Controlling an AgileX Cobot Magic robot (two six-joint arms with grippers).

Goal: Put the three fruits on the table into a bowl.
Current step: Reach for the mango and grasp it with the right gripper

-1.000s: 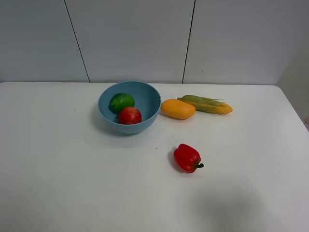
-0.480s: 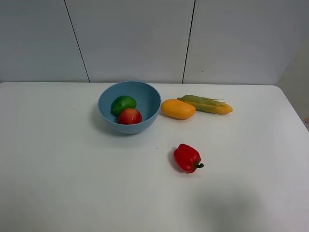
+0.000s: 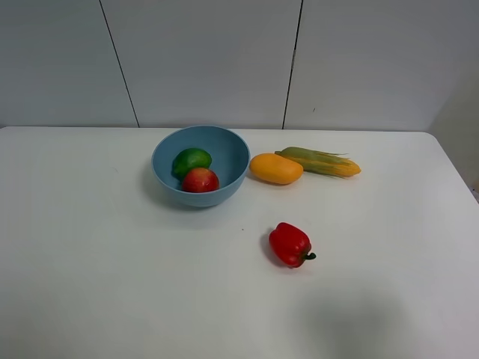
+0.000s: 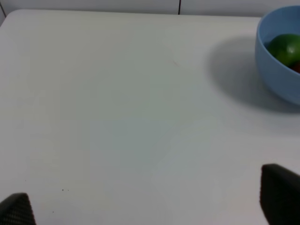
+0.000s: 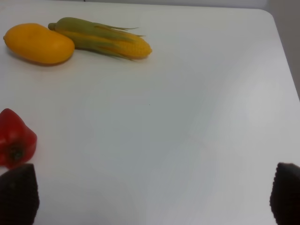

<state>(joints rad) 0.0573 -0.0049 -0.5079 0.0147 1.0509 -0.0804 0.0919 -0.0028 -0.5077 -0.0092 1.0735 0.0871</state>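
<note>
The light-blue bowl [image 3: 200, 166] stands at the back middle of the white table [image 3: 112, 262]. The green lime [image 3: 191, 160] and the red apple [image 3: 200, 180] lie inside it, touching. The orange-yellow mango [image 3: 275, 168] lies on the table just right of the bowl, and shows in the right wrist view [image 5: 38, 43]. Neither arm shows in the high view. My left gripper [image 4: 150, 201] is open and empty over bare table, the bowl [image 4: 281, 56] with the lime [image 4: 287, 48] far off. My right gripper [image 5: 154, 197] is open and empty, apart from the mango.
A yellow corn cob [image 3: 320, 162] with green husk lies right of the mango, touching it; it also shows in the right wrist view [image 5: 103, 39]. A red bell pepper [image 3: 290, 244] lies at mid table, in front of the mango, and in the right wrist view [image 5: 15, 138].
The lime and the apple have shifted slightly inside the bowl and settled. Nothing else has moved.
</note>
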